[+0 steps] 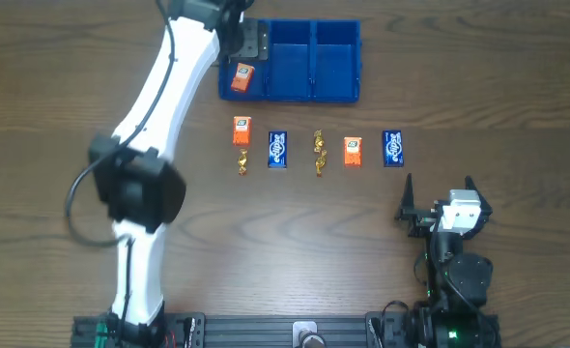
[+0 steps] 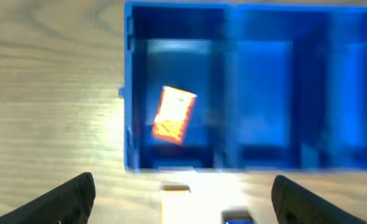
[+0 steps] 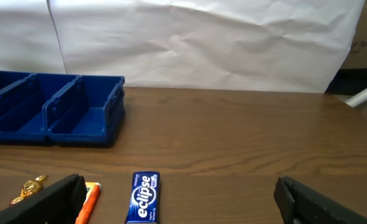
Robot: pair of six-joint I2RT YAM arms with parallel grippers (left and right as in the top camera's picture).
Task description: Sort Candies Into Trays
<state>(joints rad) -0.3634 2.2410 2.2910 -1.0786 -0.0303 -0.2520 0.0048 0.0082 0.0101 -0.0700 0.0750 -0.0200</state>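
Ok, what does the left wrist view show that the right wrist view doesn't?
From the left wrist: an orange pack lying inside an end compartment of the blue tray.
From the right wrist: a gold candy, a second orange pack and a blue pack on the table, with a white backdrop behind.
Shared: the blue tray and the wooden table.

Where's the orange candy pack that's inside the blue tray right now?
In the top view, the orange pack is in the leftmost compartment of the blue tray, with the open left gripper hovering above that end of it.
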